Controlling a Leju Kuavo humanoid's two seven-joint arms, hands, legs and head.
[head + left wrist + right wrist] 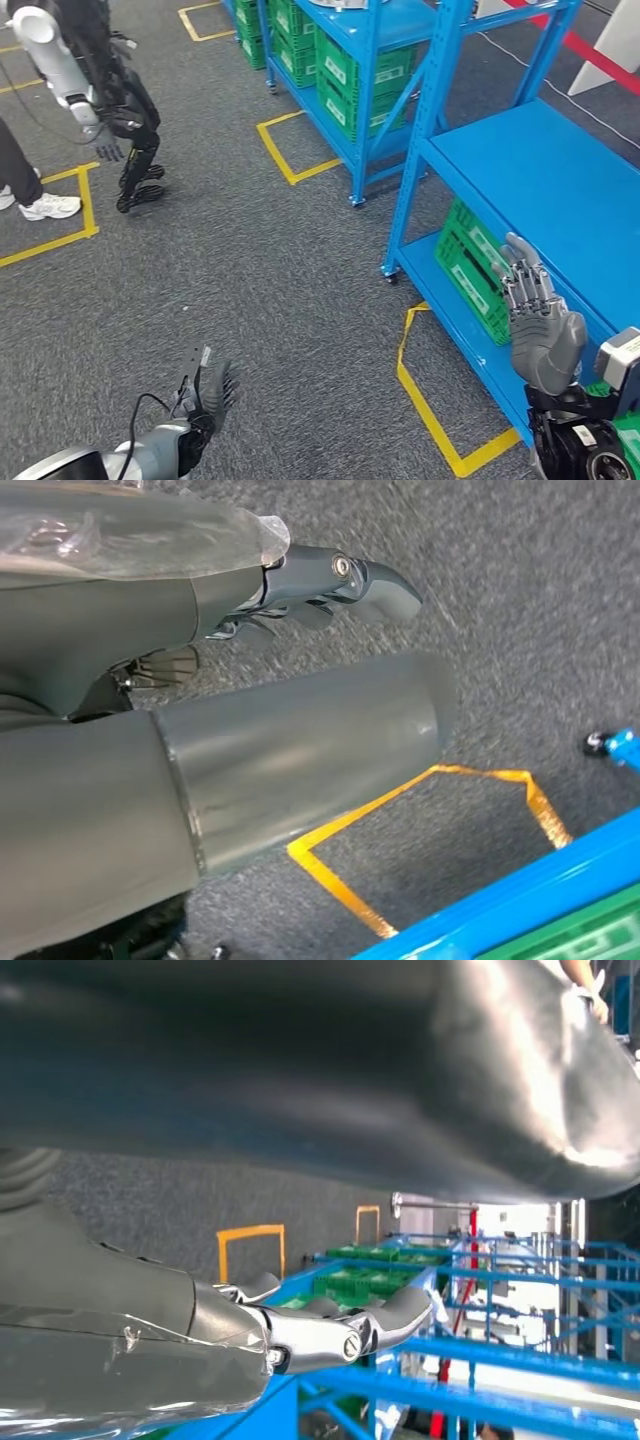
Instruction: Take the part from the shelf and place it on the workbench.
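Above, at the far shelf's [362,30] top level, a pale part [340,4] lies cut off by the frame edge, well apart from both hands. Right hand [540,320], fingers [528,285] spread and grasping nothing, hovers beside the near shelf [558,180]. Left hand [207,395], equally released, hangs over grey carpet [264,270].

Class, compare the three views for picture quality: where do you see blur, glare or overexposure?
Head view: evenly lit and sharp, blue shelf and green crate crisp. Left wrist view: the near thumb is a soft blur with a sheen, the carpet smeared. Right wrist view: the close thumb is dark and out of focus, and the bright background beyond the shelving is washed out.
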